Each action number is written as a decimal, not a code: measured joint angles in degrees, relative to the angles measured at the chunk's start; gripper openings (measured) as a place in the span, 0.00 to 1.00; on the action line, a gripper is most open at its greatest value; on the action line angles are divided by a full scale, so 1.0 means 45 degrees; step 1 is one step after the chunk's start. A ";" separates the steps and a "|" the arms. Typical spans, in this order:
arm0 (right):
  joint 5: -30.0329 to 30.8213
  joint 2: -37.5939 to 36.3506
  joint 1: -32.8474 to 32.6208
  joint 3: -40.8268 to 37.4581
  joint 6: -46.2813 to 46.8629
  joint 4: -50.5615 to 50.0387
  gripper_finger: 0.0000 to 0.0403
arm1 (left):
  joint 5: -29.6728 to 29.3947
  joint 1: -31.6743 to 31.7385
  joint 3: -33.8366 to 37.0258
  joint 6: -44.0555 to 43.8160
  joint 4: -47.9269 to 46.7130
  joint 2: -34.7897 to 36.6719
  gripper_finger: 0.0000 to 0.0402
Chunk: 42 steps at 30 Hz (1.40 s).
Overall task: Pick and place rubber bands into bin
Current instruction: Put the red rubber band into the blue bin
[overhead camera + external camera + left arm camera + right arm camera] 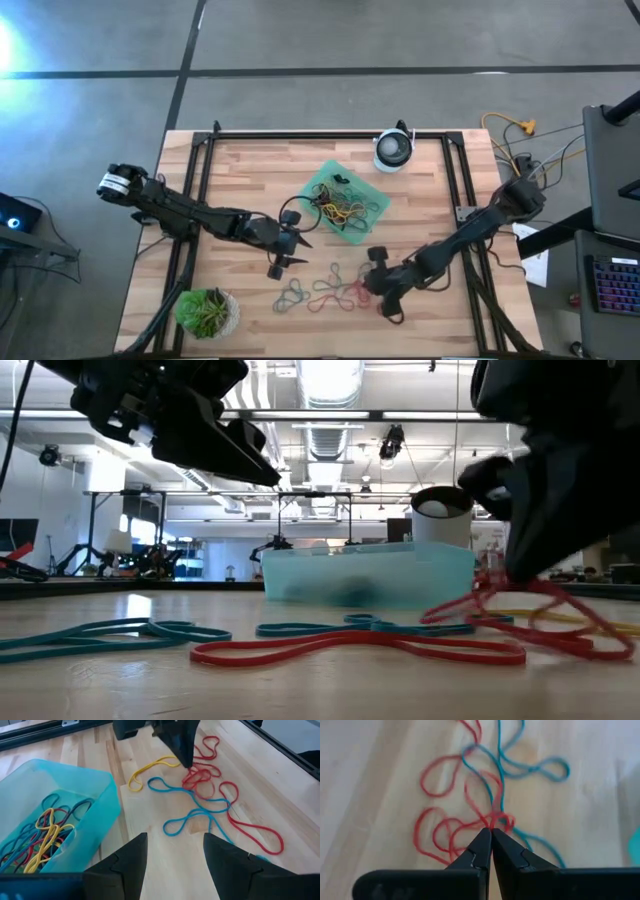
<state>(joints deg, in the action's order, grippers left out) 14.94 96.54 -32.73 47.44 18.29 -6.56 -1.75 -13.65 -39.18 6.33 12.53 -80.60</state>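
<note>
Red, blue and yellow rubber bands (322, 292) lie tangled on the wooden table near its front edge. My right gripper (491, 834) is shut on a knot of red bands, just right of that heap; it also shows in the left wrist view (186, 757). The bin (345, 205), a mint-green tray with several bands in it (42, 832), stands on the table behind the heap. My left gripper (175, 855) hovers open beside the bin's near left side, above bare wood, with nothing between its fingers. My right gripper pinches a bunch of red band strands (493, 821) between its two fingertips, in the midst of their tangle. The fingers slant down from the table's right side. The pinched strands rise off the wood (492, 588), while the other loops (360, 650) lie on the table.
A round white-and-black device (393, 150) stands at the far edge behind the bin. A potted plant (207, 312) sits at the near left corner. Black rails (200, 190) run along the table's left, right and far sides.
</note>
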 joint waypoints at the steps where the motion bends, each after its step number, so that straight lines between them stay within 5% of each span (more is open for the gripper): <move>1: 0.0000 0.0131 0.0000 -0.0018 0.0220 -0.0049 0.02 | -0.0003 0.0004 0.0006 0.0000 0.0003 0.0000 0.44; 22: -0.0073 0.0828 0.0005 -0.0024 0.0830 0.0383 0.15 | -0.0003 0.0002 0.0049 0.0000 0.0128 0.0000 0.44; 42: -0.0133 0.0044 0.0000 0.0030 -0.0308 0.0274 0.02 | -0.0005 0.0001 0.0049 0.0000 0.0133 0.0000 0.44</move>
<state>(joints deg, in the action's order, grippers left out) 14.34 96.74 -32.73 47.57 16.91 -5.33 -1.77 -13.65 -38.96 6.33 13.13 -80.60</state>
